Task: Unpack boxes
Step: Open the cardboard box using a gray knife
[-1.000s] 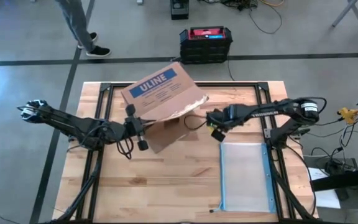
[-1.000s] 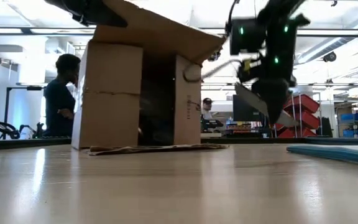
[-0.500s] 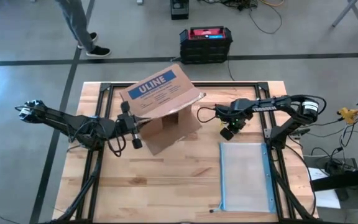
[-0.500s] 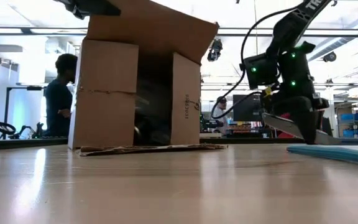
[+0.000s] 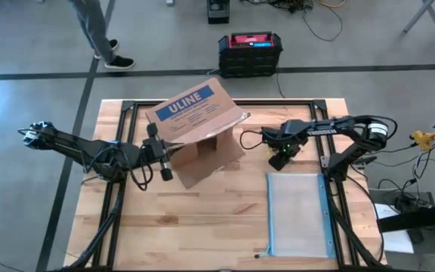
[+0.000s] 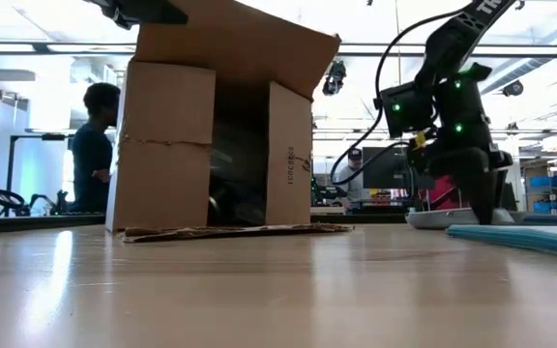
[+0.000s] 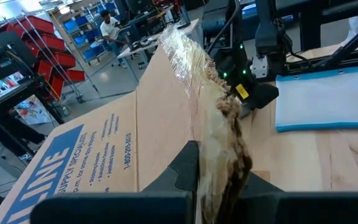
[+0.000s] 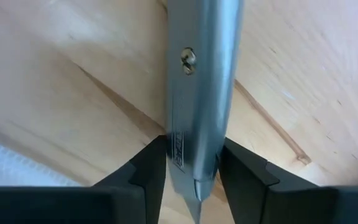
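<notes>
The brown cardboard box (image 5: 198, 125) with the blue ULINE label stands on the table's far middle. Its dark open side (image 6: 240, 155) faces the near edge, and a lower flap lies flat on the wood. My left gripper (image 5: 159, 145) is at the box's left side, shut on the raised label panel. My right gripper (image 5: 282, 155) points down at the table right of the box, just beyond the far end of the clear blue-edged pouch (image 5: 297, 211). A grey metal utility knife (image 8: 197, 74) sits between its fingers. My left gripper pinches the torn, taped edge (image 7: 224, 155) of the label panel between its two fingers, near that edge's left end. It comes level from the table's left, along the edge. The panel is held up, slanting above the box. My right gripper has the utility knife's body (image 8: 188, 149) between its two fingers, which lie across it from above. No gap shows on either side. The knife (image 6: 438, 219) lies flat on the table.
A black crate with a red top (image 5: 250, 53) stands on the floor beyond the far edge. A person's legs (image 5: 97, 30) are at the far left; another person (image 6: 90, 145) shows behind the box. Bare wood lies along the near edge.
My right gripper has gone from the box's raised panel toward the table's right and down to the wood by the pouch. The knife slanted half a second ago and now lies flat. My left gripper has raised the label panel a little.
</notes>
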You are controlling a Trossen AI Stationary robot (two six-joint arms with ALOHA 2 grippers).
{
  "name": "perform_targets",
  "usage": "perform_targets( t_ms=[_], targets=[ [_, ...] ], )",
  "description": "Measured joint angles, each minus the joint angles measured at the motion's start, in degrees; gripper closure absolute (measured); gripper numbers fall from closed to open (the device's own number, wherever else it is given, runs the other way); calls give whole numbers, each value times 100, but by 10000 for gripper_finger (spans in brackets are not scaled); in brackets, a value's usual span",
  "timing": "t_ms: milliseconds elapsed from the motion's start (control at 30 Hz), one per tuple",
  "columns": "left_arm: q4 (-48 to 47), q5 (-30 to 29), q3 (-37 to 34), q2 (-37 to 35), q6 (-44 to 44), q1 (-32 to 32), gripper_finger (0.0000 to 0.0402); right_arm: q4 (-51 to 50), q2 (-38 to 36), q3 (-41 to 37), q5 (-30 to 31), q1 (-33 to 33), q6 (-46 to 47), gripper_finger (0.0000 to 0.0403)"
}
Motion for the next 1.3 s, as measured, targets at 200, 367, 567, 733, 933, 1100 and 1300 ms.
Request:
perform_targets(
  t_ms=[200, 367, 567, 733, 933, 1100, 1300],
  targets=[
    [24, -15, 1, 19, -75, 0, 401, -430, -221, 357, 8, 15, -341, 310],
    [112, -192, 2, 48, -122, 13, 401, 314, -566, 592, 23, 158, -823, 328],
    [525, -345, 2, 121, -127, 66, 401, 3433, -658, 443, 4, 773, -1770, 365],
    [950, -558, 2, 236, -129, 146, 401, 6272, -182, 223, 7, 1287, -2475, 399],
    [965, -865, 4, 295, -261, 153, 401, 8503, 813, 201, 822, 1676, -2770, 402],
    [1002, -872, 4, 399, -455, 149, 401, 10339, 1796, 197, 2189, 1842, -2740, 403],
    [1151, -870, 5, 635, -532, 156, 401, 11222, 2568, 440, 3198, 1973, -2873, 403]
  ],
)
